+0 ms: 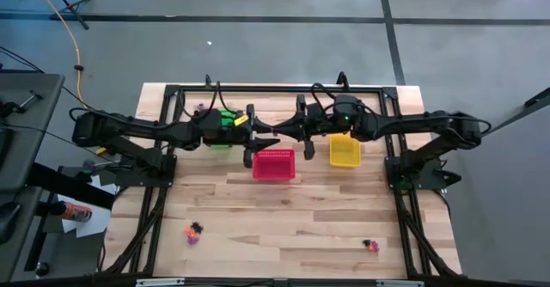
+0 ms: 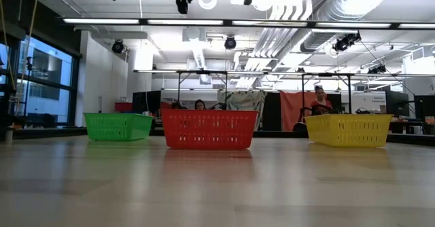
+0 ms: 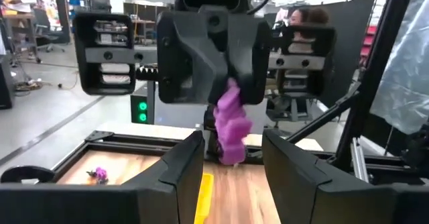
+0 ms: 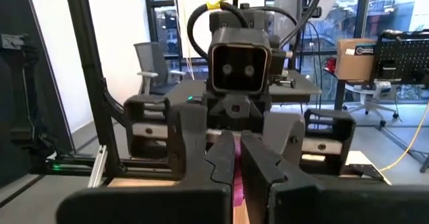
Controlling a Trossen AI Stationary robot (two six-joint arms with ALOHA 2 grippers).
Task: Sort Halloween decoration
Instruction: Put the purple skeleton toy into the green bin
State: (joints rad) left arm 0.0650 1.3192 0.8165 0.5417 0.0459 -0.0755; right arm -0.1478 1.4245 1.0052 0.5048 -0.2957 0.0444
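A purple trinket [image 3: 231, 127] of the Halloween decoration hangs in the air between my two arms, over the far edge of the red basket [image 1: 273, 163]. My right gripper [image 4: 238, 153] is shut on it and points level toward the table's left. My left gripper [image 3: 231, 150] faces it, level and open, one finger standing on each side of the trinket without touching it. In the high view the two grippers meet tip to tip, left [image 1: 263, 134] and right [image 1: 278, 135]. More trinkets lie on the table at the near left [image 1: 194, 231] and the near right [image 1: 371, 246]. My right gripper pinches the purple trinket by its upper part [image 3: 230, 93] between its two shut fingers. The fingers come level from the table's right side. The trinket hangs down below them, clear of the table and the baskets.
Three mesh baskets stand in a row at the far side: green [image 2: 117, 126] under my left arm, red [image 2: 209, 128] in the middle, yellow [image 2: 348, 129] under my right arm. The black frame [image 1: 163, 98] rims the table. Bare wood spreads across the near half.
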